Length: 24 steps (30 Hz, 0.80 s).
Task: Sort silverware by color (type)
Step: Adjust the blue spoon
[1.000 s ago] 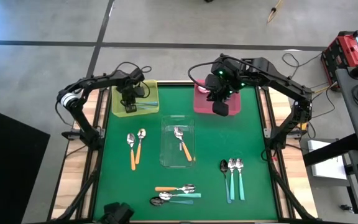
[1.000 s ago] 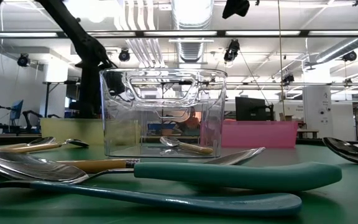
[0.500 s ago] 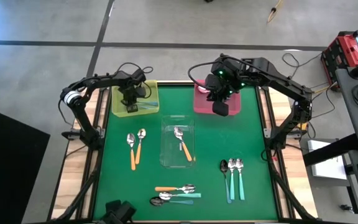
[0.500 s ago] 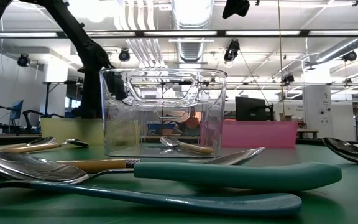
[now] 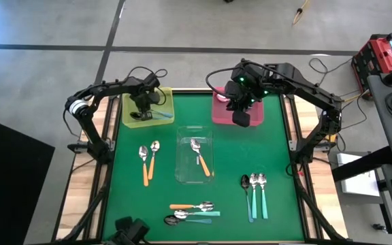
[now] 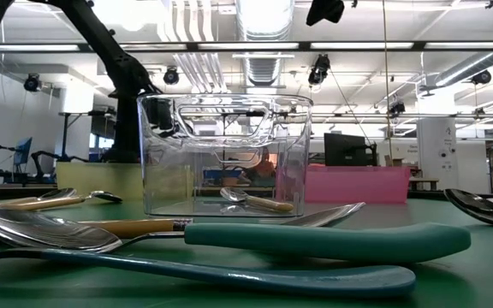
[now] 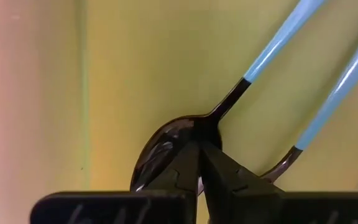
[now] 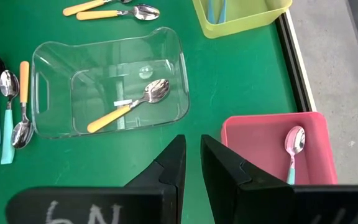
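The silverware is small spoons with orange, teal or blue handles. Two dark-bowled, blue-handled spoons (image 7: 272, 56) lie in the yellow tray (image 5: 129, 120) at the far left. My left gripper (image 7: 199, 149) (image 5: 142, 112) points down into that tray, shut, its tips over one spoon's bowl. My right gripper (image 8: 192, 146) (image 5: 241, 119) hangs high over the pink tray (image 8: 260, 134), nearly shut with nothing between its fingers. A teal-handled spoon (image 8: 293, 149) lies in that tray. An orange-handled spoon (image 5: 199, 158) lies in the clear tray (image 5: 182, 139). My left gripper's shut fingertips stand from above on the dark bowl of a blue-handled spoon, close to its neck (image 7: 211, 124). Whether they touch it I cannot tell. The spoon lies flat on the yellow tray's floor.
On the green mat lie two orange-handled spoons (image 5: 148, 160) at the left and three teal or blue ones (image 5: 254, 194) at the right. A mixed group (image 5: 192, 212) lies by the near edge. The clear tray stands mid-table.
My left gripper has tipped a little over the yellow tray, shifting slightly sideways and staying shut.
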Motion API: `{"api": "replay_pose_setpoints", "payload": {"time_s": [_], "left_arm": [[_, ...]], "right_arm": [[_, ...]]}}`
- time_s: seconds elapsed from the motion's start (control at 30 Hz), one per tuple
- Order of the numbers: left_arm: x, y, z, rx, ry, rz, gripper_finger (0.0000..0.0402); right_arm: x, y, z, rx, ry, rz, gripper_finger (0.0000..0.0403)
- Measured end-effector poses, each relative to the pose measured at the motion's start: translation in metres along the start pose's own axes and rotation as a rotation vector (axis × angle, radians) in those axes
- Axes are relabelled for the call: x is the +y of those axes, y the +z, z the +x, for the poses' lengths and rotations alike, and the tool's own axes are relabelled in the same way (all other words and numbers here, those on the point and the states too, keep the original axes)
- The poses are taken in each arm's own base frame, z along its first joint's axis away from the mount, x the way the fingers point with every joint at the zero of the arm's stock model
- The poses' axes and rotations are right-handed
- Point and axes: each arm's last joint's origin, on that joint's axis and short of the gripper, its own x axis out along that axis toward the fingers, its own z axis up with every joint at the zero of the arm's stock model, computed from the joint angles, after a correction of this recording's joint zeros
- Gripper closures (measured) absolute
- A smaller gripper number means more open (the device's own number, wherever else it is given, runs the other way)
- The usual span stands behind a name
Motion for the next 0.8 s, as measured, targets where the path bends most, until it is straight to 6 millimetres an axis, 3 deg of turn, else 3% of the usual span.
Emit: {"api": "replay_pose_setpoints", "payload": {"time_s": [0.17,0.8], "left_arm": [[-0.0016,0.0031,0.0000,-0.076,-0.075,0.049,0.0401],[0.0049,0.0082,-0.0022,-0.109,0.032,0.021,0.0401]], "right_arm": [[0.0000,0.0000,0.0000,0.000,0.000,0.000,0.0360],[0.0000,0.0000,0.0000,0.000,0.000,0.008,0.0360]]}}
